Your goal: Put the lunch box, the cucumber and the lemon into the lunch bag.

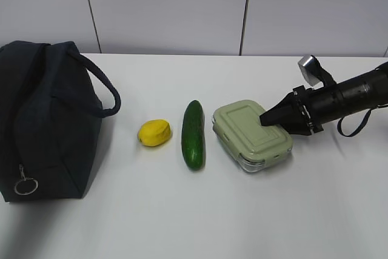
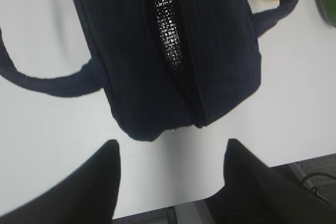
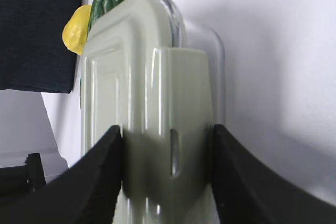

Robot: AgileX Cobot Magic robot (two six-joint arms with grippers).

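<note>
Black fingers clamping lunch box.

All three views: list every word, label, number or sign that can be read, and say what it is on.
No readable text in any view.
Lunch bag: plain dark fabric, no logo or lettering showing.
Lunch box: plain green lid, no print.
Lemon and cucumber: no stickers.

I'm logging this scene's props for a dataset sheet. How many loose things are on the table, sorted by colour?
Yellow: 1, the lemon
Dark green: 1, the cucumber
Sage green lid on clear base: 1, the lunch box
Dark navy: 1, the lunch bag
Total: 4
</note>
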